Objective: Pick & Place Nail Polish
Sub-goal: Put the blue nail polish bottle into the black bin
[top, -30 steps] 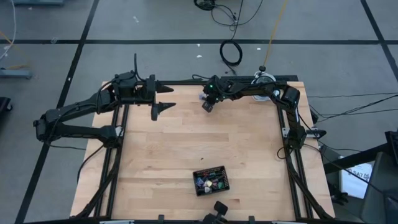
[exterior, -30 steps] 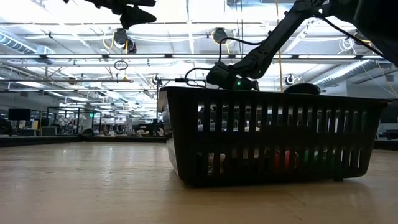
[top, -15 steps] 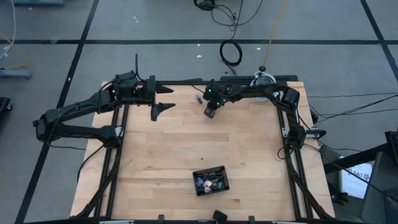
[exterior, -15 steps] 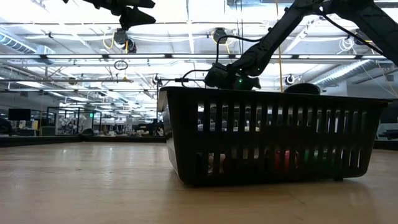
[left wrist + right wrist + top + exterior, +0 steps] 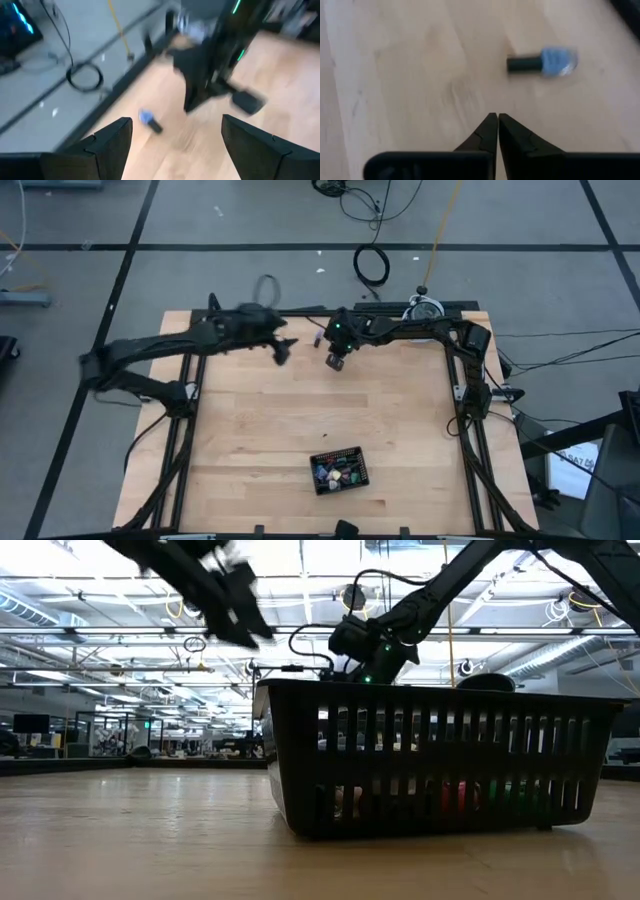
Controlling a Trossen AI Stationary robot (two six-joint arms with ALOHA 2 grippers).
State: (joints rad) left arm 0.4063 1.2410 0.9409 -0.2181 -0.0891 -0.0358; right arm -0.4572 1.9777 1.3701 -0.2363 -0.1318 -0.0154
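Observation:
A blue nail polish bottle (image 5: 542,61) with a dark cap lies on its side on the wood near the table's far edge (image 5: 318,337); it also shows in the left wrist view (image 5: 149,120). My right gripper (image 5: 496,120) hangs shut just short of it on the near side (image 5: 337,360), with nothing between its fingers. My left gripper (image 5: 176,120) stands open above the table to the bottle's left (image 5: 283,350), blurred in the low view (image 5: 235,620). Several more bottles (image 5: 336,473) lie in the black basket (image 5: 360,457).
The black slatted basket (image 5: 440,755) stands near the table's near edge, right in front of the low camera. My right arm (image 5: 220,55) reaches across the far edge. Cables (image 5: 372,265) lie on the floor beyond the table. Bare wood spans the table's middle.
My left arm has swung toward the table's right and down toward the blue bottle, its gripper tipping downward and staying open. My right gripper has drawn a little toward the near edge and risen slightly.

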